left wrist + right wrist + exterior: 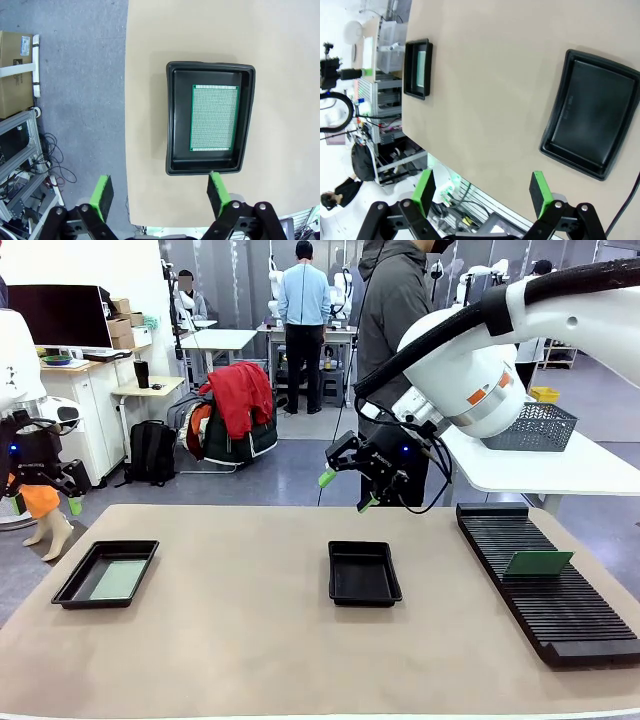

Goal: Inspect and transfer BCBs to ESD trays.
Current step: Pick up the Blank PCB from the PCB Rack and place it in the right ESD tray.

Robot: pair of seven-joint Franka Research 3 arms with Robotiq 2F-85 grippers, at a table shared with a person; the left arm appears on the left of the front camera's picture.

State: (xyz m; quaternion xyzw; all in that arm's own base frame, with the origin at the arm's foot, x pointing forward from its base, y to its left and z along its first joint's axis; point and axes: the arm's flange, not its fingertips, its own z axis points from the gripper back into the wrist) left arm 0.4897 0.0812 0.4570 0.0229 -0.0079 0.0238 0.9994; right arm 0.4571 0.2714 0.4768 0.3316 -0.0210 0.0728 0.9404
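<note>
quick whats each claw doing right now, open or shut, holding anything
left claw: open, holding nothing
right claw: open, holding nothing

No writing can be read anywhere. The white paper label (22, 44) on the brown cardboard box (14, 96) carries print too small to make out, and the small orange sticker (478, 396) on the white right robot arm (565, 308) is just as illegible.
</note>
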